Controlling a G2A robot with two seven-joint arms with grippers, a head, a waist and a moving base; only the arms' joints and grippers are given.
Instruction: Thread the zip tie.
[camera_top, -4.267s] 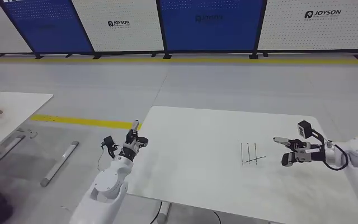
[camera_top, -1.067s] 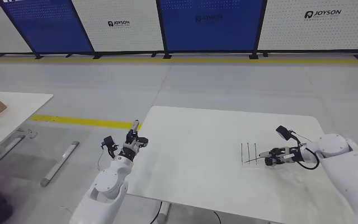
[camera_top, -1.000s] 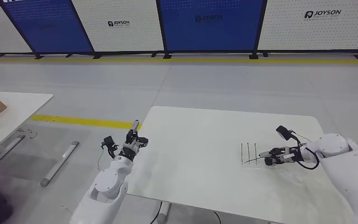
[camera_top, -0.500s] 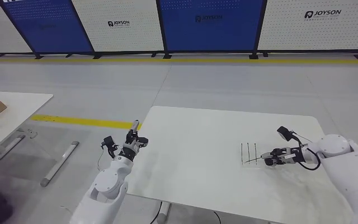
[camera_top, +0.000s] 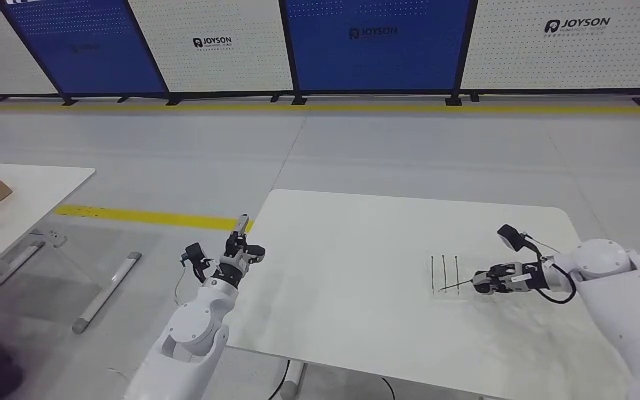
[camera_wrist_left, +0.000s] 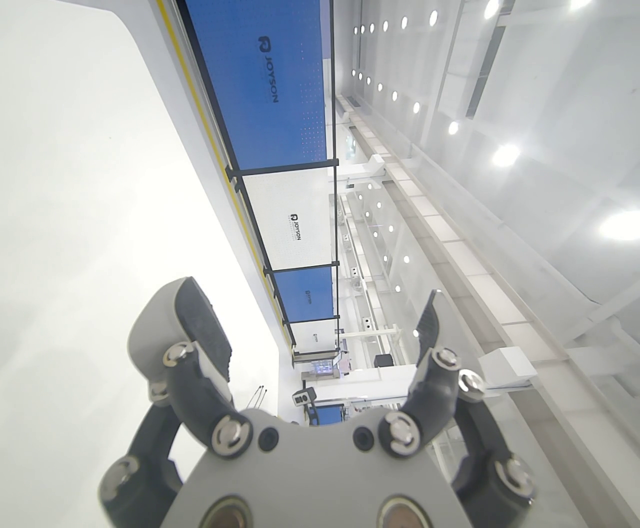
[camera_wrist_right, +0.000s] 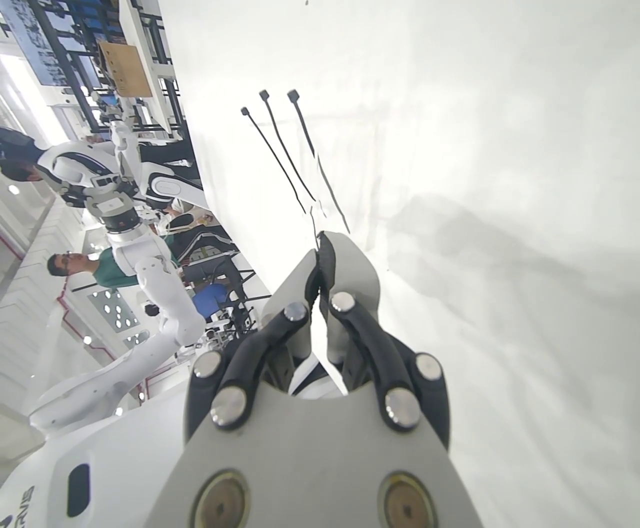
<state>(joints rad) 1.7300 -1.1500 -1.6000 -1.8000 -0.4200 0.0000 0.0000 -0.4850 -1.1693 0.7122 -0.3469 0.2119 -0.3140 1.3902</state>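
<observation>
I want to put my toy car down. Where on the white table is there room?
The wide middle of the table is bare, between the left gripper at one edge and the zip ties. It is crowded where the right gripper pinches the slanted tie by their ends.

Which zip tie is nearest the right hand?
The slanted zip tie lying across the three parallel zip ties; its end is pinched in the shut right hand.
</observation>
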